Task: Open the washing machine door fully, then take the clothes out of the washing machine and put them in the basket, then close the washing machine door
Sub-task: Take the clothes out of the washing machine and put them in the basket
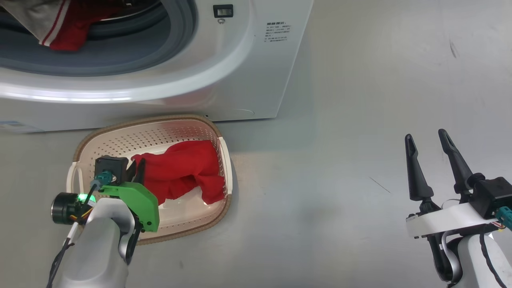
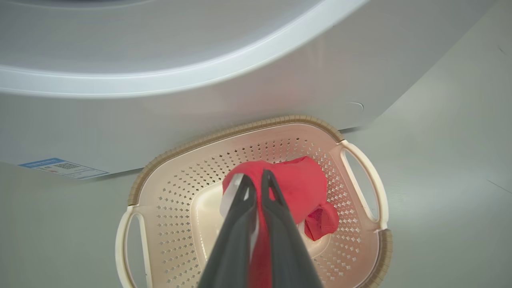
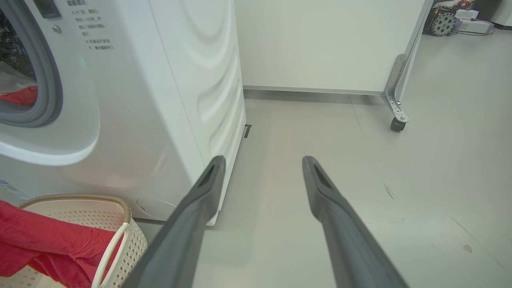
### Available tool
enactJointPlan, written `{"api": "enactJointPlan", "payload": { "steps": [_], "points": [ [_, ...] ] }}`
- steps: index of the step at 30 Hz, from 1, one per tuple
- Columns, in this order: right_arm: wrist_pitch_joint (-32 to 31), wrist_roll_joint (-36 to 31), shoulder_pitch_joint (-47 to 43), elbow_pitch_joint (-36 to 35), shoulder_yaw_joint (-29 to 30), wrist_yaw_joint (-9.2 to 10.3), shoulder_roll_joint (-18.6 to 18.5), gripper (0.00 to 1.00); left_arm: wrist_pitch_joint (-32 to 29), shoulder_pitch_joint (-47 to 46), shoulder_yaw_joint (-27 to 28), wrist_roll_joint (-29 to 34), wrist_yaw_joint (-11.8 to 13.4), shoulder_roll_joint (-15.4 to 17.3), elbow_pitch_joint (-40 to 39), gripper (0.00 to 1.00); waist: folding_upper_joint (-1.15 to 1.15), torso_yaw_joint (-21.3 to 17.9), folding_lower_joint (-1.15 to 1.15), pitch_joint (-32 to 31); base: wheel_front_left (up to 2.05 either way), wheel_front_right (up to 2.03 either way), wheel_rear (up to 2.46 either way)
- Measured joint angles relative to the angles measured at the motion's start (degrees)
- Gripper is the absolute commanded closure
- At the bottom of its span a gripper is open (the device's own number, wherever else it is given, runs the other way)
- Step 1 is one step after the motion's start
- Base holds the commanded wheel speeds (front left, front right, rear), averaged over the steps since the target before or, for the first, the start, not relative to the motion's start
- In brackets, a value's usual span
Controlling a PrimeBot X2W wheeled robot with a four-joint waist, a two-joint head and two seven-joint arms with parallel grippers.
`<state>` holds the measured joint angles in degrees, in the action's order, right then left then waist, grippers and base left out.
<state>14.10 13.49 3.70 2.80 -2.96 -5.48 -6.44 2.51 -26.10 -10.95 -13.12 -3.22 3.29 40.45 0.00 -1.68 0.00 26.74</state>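
Washer (image 1: 240,72) stands at the upper left with its round mouth uncovered. A jersey (image 1: 60,28), red with white stripes, hangs out of the drum and lies over the grey gasket (image 1: 120,60). Low on the washer's front is a blue sticker (image 2: 64,168).

On the floor (image 1: 360,160), just in front of the washer, stands the basket (image 1: 120,132). The left gripper (image 2: 257,177) hangs over the basket, near its left handle. Its two fingers are pressed together and clamp a red cloth (image 1: 184,168) between them. From the fingers the cloth falls to the right and down into the basket. One part leans on the right wall, and the lower end reaches the bottom of the basket.

Further right the floor is grey, with some small dark marks. The right gripper (image 1: 425,135) is at the lower right, well apart from the basket and the washer. Its fingers stand wide apart and point up, and they hold nothing.
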Motion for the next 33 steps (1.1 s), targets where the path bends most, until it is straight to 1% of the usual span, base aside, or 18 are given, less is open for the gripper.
{"api": "enactJointPlan", "payload": {
  "steps": [8,14,15,16,17,25,26,29,30,33],
  "points": [
    [0.0,0.1,1.0,0.1,0.9,0.01,-0.5,0.00,0.8,-2.8,1.0,-1.1,0.5,-0.1,4.8,1.00,0.00,-1.4,0.00,2.6,0.00,0.00,0.00],
    [0.0,0.1,1.5,0.3,1.2,0.01,-0.6,0.00,1.7,-4.5,0.7,-1.4,0.5,-0.4,7.8,1.00,0.00,-1.3,0.00,3.0,0.00,0.00,0.00],
    [0.0,0.1,1.7,0.4,1.3,0.01,-0.6,0.00,1.7,-4.6,0.6,-1.4,0.5,-0.4,8.5,0.60,0.00,-1.2,0.00,2.9,0.00,0.00,0.00],
    [0.0,0.1,1.7,0.5,1.4,0.02,-0.6,0.00,1.9,-4.6,0.4,-1.4,0.5,-0.5,9.3,0.06,0.00,-1.1,0.00,2.8,0.00,0.00,0.00],
    [0.0,0.1,1.7,0.7,1.6,0.02,-0.7,0.00,1.9,-4.6,0.2,-1.5,0.5,-0.6,9.9,0.00,0.00,-1.0,0.00,2.7,0.00,0.00,0.00],
    [0.1,0.1,1.7,1.5,1.6,0.02,-0.7,0.00,5.0,-5.7,-0.3,-1.7,0.3,-0.8,11.9,0.00,0.00,0.0,0.00,1.2,0.00,0.00,0.00],
    [0.1,0.1,1.7,1.6,1.6,0.02,-0.7,0.00,5.6,-5.8,-0.5,-1.7,0.0,-0.9,12.1,0.00,0.00,0.1,0.00,0.9,0.00,0.00,0.00],
    [0.1,0.1,1.7,2.4,1.7,0.02,-0.7,0.00,7.4,-5.9,-1.4,-1.4,-0.2,-1.1,12.6,0.00,0.00,0.6,0.00,-0.3,0.00,0.00,0.00],
    [0.2,0.1,1.7,2.9,1.8,0.02,-0.7,0.00,8.9,-5.9,-2.1,-1.2,-0.6,-1.1,12.7,0.00,0.00,1.0,0.00,-1.1,0.00,0.00,0.00],
    [0.3,0.1,1.7,3.5,1.8,0.02,-0.6,0.00,10.3,-5.9,-2.4,-1.2,-0.7,-1.4,12.6,0.00,0.00,1.8,0.00,-2.7,0.00,0.00,0.00]
  ]
}}
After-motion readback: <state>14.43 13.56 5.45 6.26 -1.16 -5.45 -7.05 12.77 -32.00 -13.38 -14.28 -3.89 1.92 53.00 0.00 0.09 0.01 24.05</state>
